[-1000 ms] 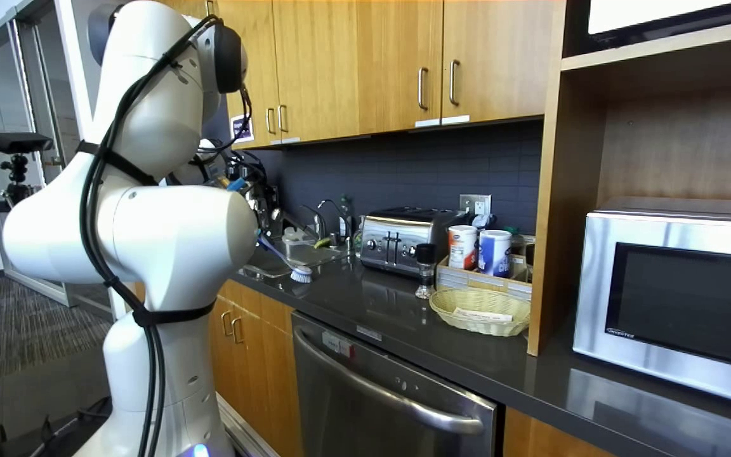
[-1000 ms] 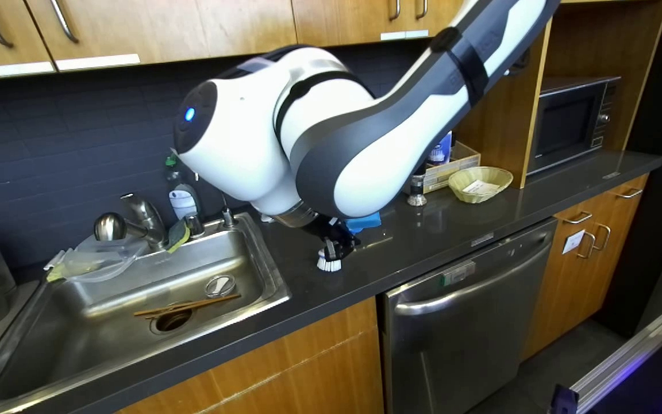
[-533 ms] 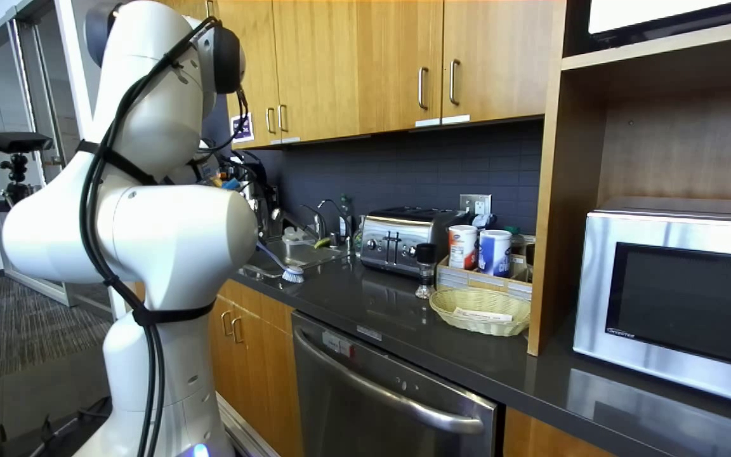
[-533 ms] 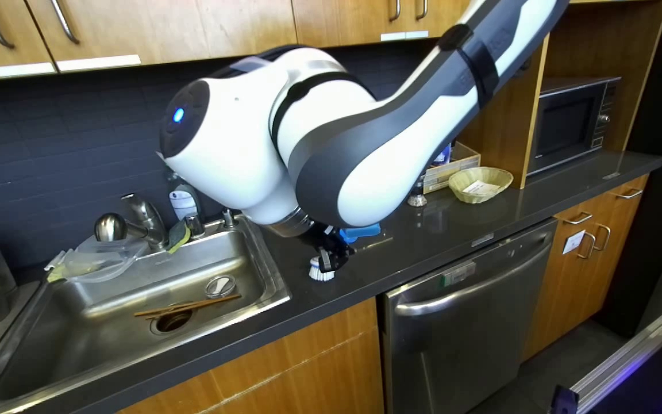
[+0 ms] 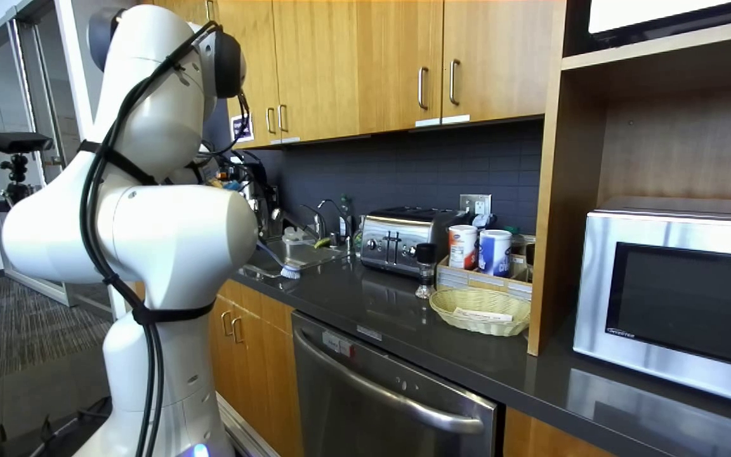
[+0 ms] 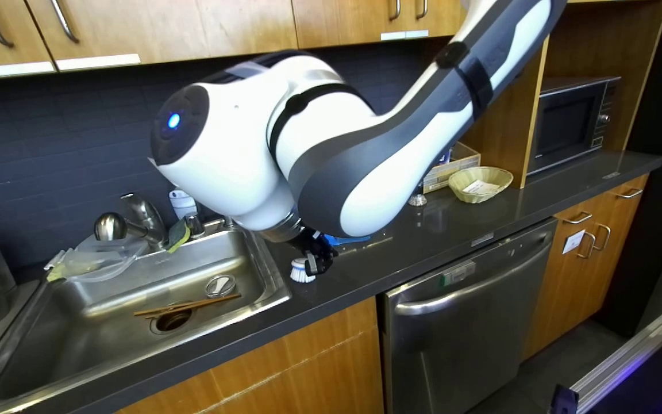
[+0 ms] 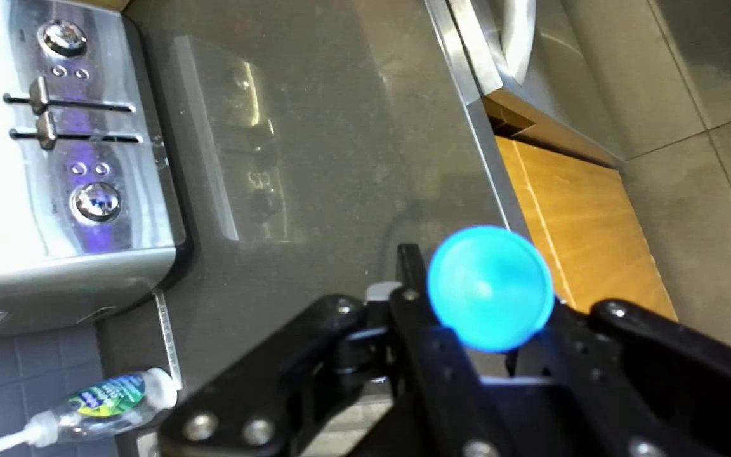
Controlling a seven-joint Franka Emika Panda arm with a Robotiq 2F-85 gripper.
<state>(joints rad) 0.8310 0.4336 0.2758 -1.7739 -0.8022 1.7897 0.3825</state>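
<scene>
Holds a round white-bristled brush with a blue handle (image 6: 301, 272) in the black two-fingered gripper (image 6: 316, 266), with the jaws brought together and clamped on the handle. Impossible to judge from these angles exactly how far along the handle, or with how much of the pads. In the wrist view, in front of the black fingers (image 7: 426, 355), shows a bright light-blue disc (image 7: 491, 289) facing the camera; resembles the butt end of the handle, but too blurred to tell for certain.

Carries the brush head lowest, with short white bristles, packed close together, pointing down from a small rim trimmed in blue. Hangs, in an exterior view, low over the glossy dark grey surface (image 6: 360, 276), just beside the rim of a stainless steel sink (image 6: 276, 287); cannot tell for sure whether touching the surface or slightly clear of it. Slants, in an exterior view, from the head up along a slim violet-blue handle, then vanishes behind the white robot arm (image 5: 181, 222).

Shows two thin brown wooden sticks (image 6: 187, 306) lying in the sink, well apart from the gripper. Includes, in the wrist view, a shiny chrome toaster (image 7: 73, 155) and a clear soap bottle with a green and blue label (image 7: 111, 400), near each other on one side.
</scene>
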